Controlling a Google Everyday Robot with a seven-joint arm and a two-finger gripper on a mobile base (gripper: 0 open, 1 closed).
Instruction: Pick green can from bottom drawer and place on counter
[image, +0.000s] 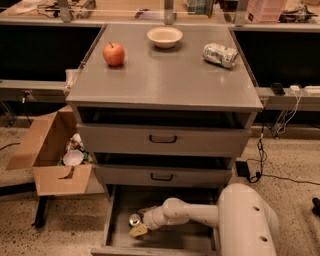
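Brown cardboard box (50, 155) holding scraps stands on the floor to the left of the open grey metal bottom drawer (111, 220). Inside that drawer, near its left wall, the small dark green can with a silver top (135, 219) stands upright. The white arm's gripper (139, 229) sits in the drawer close against the can, slightly nearer the drawer's front. Whether its jaws are open or have hold of the can, I cannot tell.

The step in hand looks like the reach and grasp. Next, I judge, it needs a sure grip. Then the can must be lifted clear of the drawer's front, past the 2 handled drawers above, and up to the flat grey metal counter (165, 80) over the drawer.
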